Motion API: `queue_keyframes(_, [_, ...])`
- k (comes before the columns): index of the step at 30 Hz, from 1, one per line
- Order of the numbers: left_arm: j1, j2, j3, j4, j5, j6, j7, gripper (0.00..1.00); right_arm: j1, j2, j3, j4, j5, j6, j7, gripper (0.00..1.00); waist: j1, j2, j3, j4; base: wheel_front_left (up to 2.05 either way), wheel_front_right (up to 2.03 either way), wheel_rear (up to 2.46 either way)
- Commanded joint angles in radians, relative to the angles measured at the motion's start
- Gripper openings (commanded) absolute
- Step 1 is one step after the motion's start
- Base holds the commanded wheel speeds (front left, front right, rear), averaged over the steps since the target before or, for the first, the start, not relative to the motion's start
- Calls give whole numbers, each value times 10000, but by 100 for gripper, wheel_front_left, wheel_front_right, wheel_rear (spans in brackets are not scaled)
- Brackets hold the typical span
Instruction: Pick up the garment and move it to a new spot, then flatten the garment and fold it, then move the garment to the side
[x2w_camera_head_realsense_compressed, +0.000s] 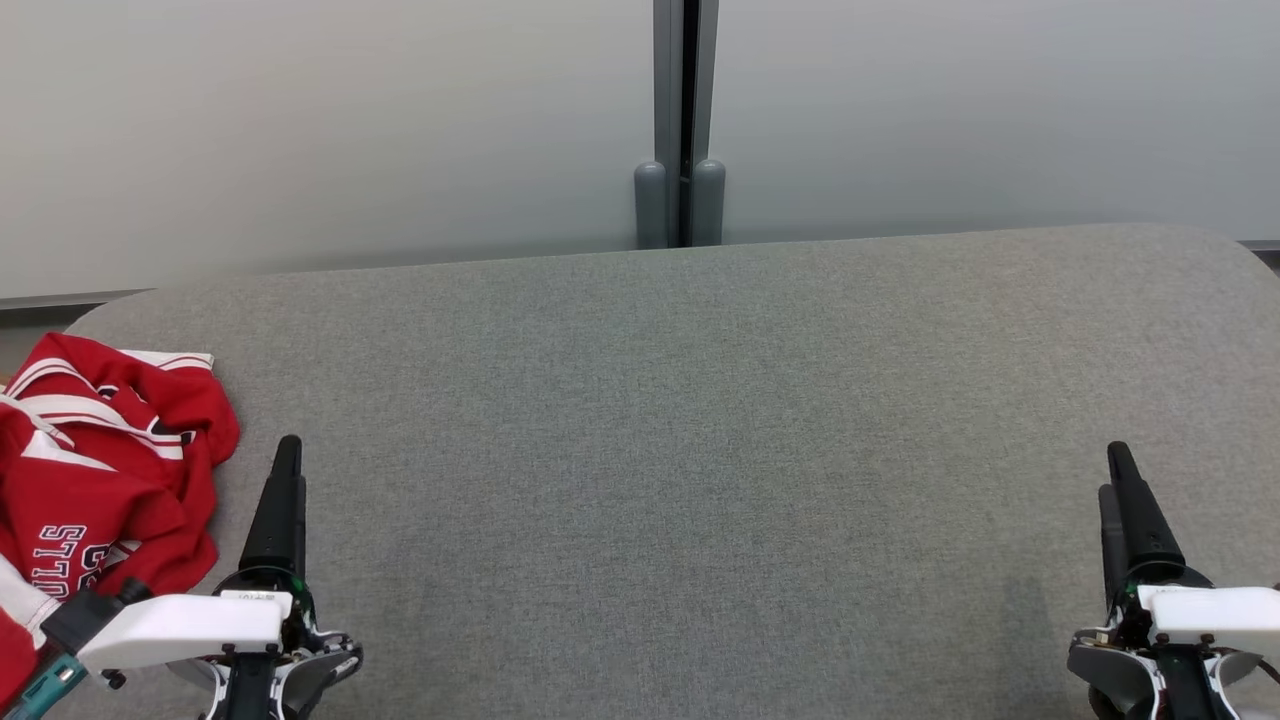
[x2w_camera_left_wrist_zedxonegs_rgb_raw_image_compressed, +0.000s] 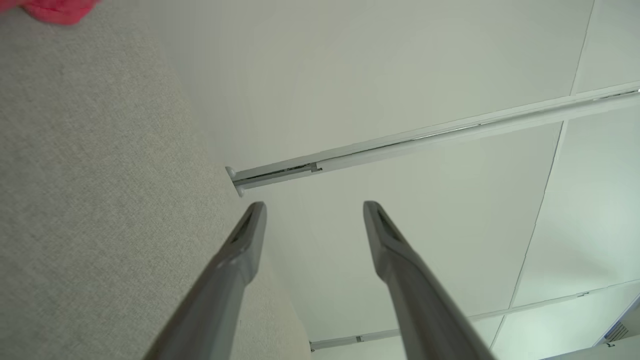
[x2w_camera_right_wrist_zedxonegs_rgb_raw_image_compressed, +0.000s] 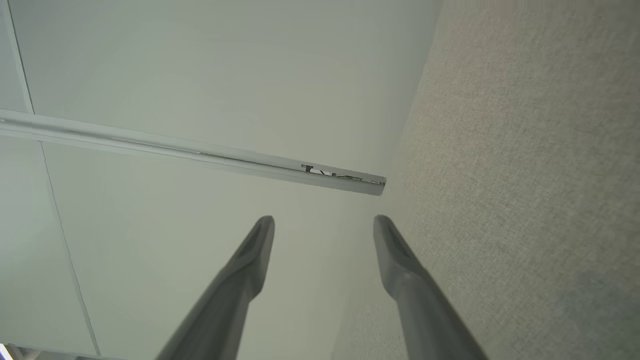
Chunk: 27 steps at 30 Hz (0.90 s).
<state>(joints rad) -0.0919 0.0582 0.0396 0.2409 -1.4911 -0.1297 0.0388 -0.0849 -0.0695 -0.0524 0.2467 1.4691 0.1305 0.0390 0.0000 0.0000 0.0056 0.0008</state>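
My head view's left edge cuts off the red jersey (x2w_camera_head_realsense_compressed: 110, 470); folds hide most of its lettering (x2w_camera_head_realsense_compressed: 70, 555), and my left wrist view clips the red jersey (x2w_camera_left_wrist_zedxonegs_rgb_raw_image_compressed: 57, 10), blurred, at its top.

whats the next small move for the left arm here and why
Probably swing the left tool leftward and down to the red garment. It lies crumpled at the left edge of the grey table, right beside that tool and not gripped. The left tool is open and empty, and the right tool, also open, is far across the table.
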Motion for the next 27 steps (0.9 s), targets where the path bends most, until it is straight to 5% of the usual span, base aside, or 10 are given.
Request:
queue_keyframes(1, [-366, 137, -69, -270, 449, -9, -121, 100, -301, -147, 51, -235, -499, 1, -144, 100, 0, 0, 1, 2, 0, 0, 0])
queue_keyframes(27, [-278, 387, -775, -715, 5682, -11, -1151, 100, -347, -599, 1031, -780, -6131, 1, -1175, 100, 0, 0, -87, -1, 0, 0, 0])
